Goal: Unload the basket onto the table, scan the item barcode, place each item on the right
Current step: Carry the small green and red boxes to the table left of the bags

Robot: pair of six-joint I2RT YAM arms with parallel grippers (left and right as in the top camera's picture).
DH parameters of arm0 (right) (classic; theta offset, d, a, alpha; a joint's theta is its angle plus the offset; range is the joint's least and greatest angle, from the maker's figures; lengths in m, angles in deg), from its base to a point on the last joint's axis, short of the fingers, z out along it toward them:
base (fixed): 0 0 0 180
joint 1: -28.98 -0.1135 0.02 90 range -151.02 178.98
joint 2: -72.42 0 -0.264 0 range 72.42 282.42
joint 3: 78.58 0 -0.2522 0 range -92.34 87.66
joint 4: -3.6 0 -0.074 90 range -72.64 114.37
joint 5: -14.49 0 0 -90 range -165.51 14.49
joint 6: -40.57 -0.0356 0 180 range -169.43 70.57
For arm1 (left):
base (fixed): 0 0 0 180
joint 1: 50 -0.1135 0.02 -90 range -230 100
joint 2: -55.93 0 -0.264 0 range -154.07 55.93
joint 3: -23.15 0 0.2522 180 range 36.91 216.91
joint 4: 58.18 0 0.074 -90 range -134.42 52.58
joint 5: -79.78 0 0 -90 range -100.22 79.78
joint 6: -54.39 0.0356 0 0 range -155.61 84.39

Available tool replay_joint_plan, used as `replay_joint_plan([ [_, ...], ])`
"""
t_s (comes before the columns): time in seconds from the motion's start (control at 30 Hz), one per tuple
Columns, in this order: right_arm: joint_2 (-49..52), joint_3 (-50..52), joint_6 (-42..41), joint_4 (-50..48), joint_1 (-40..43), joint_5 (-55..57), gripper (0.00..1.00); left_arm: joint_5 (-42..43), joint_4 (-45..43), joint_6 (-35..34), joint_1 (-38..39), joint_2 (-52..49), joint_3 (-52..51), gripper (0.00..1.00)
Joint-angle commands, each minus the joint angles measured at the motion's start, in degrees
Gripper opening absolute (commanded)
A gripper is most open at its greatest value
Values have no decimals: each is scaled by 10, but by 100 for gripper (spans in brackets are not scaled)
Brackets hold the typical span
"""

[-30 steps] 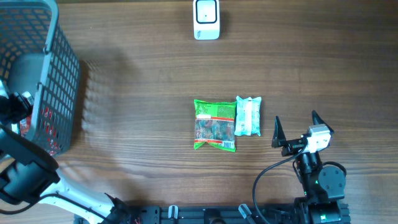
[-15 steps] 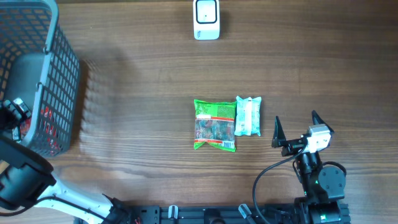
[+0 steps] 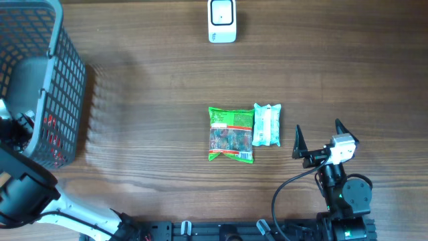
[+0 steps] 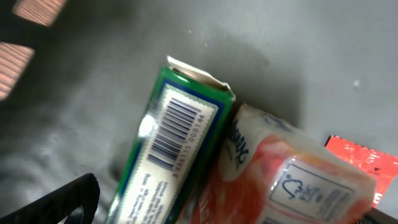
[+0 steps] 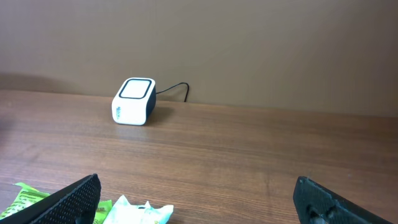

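Note:
The white barcode scanner stands at the table's far edge and also shows as the scanner in the right wrist view. A green packet and a white-teal packet lie side by side mid-table. My left gripper is down inside the grey basket, open, with a green box with a barcode and an orange-white packet between its fingers. Below it lies a red item. My right gripper hovers open, just right of the two packets.
The basket fills the table's left end, its mesh wall rising high around the left arm. The scanner's cable runs back to the wall. Bare wood lies between the packets and the scanner.
The left wrist has shifted a little toward the table's near edge inside the basket. The right arm and the packets on the table have not moved.

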Motion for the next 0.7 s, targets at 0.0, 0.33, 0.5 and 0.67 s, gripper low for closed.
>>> replay_joint_plan([
  [0.0,-1,1,1,-3,3,3,100,14,-3,3,-3,-3,-11,100],
  [0.33,-1,1,1,-3,3,3,100,18,-7,-9,-3,-3,-11,56],
  [0.5,-1,1,1,-3,3,3,100,28,-12,-11,-3,2,-2,45],
  [0.67,-1,1,1,-3,3,3,100,44,-12,-26,-3,48,38,44],
])
